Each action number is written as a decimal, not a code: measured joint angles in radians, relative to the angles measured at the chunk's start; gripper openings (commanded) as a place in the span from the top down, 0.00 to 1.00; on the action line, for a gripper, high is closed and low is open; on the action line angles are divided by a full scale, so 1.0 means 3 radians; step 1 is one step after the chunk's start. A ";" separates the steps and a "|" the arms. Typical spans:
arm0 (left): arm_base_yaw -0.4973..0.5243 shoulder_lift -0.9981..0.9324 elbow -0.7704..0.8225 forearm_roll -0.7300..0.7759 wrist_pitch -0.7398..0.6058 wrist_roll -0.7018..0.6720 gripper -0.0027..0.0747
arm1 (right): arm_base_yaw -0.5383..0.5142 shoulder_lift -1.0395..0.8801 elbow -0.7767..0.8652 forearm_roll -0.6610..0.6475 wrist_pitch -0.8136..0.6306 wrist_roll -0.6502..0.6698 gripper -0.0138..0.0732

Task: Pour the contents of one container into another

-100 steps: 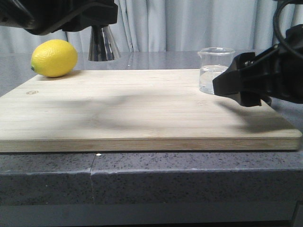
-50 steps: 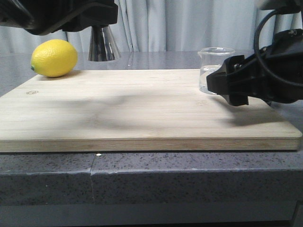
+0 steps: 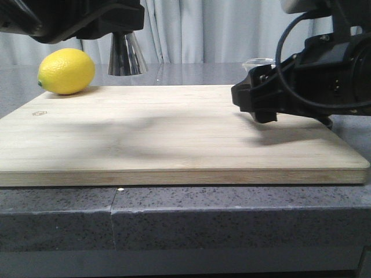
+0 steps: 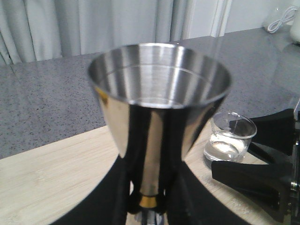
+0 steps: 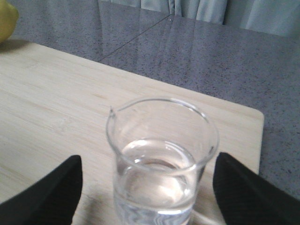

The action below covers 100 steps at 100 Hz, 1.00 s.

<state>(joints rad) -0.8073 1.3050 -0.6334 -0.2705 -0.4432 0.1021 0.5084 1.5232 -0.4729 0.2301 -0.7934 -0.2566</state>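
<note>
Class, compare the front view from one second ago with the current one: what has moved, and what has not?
The right claw has slid leftward across the cutting board and now straddles the glass beaker, fingers open on either side, not yet gripping; it hides most of the beaker in the front view. The beaker stands upright, liquid inside. The lemon, the board, and the left claw holding the steel jigger have not moved.

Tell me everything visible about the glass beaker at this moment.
The beaker is small, clear glass with a rolled rim and a pour spout. It stands upright on the wooden board near its right rear corner, roughly half full of clear liquid. The right gripper is open, one finger on each side, not touching. In the front view only its rim shows.
</note>
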 measured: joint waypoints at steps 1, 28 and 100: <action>0.0000 0.0000 0.0000 0.0000 0.0000 0.0000 0.99 | 0.0000 0.0013 0.0001 0.0000 -0.0010 0.0006 0.25; 0.0000 0.0000 0.0000 0.0000 0.0032 0.0006 0.99 | 0.0000 0.0253 -0.0035 -0.0005 -0.0368 0.0005 0.25; 0.0000 0.0000 0.0000 0.0007 0.0075 0.0006 0.99 | 0.0000 0.0462 -0.0049 -0.0020 -0.0803 0.0005 0.58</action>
<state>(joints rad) -0.8073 1.3050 -0.6334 -0.2683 -0.4208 0.1039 0.5084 1.6618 -0.4877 0.2240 -1.0342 -0.2550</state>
